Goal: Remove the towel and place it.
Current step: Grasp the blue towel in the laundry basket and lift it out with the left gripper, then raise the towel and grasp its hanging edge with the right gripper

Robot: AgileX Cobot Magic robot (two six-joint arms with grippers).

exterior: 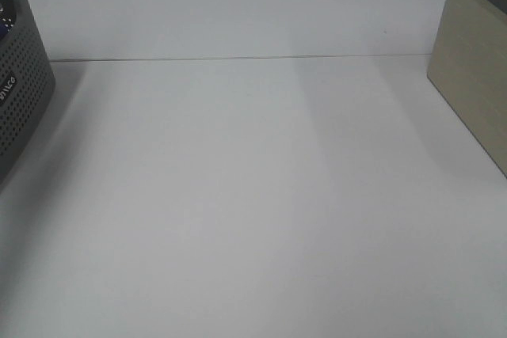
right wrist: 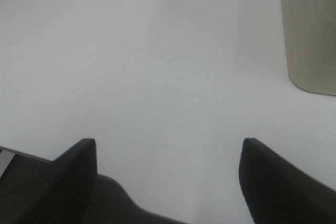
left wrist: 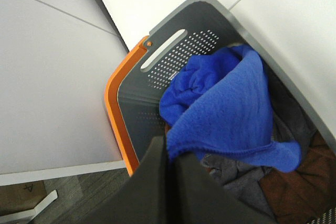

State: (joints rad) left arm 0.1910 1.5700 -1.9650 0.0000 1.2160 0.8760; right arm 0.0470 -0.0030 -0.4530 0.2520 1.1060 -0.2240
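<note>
The royal-blue towel [left wrist: 226, 108] shows only in the left wrist view, bunched up over the grey perforated basket [left wrist: 173, 56]. My left gripper [left wrist: 170, 153] is shut on the towel's near edge, with the cloth rising from between its closed dark fingers. In the exterior high view only the basket's side [exterior: 20, 93] shows at the far left; the towel and both grippers are out of that view. My right gripper [right wrist: 168, 153] is open and empty, hovering over bare white table [right wrist: 157, 66].
Grey and brown cloths [left wrist: 262, 182] lie under the towel in the basket, which has an orange rim [left wrist: 113, 114]. A beige box [exterior: 471, 77] stands at the table's right edge and also shows in the right wrist view [right wrist: 310, 30]. A seam crosses the white table [exterior: 238, 195] at the back.
</note>
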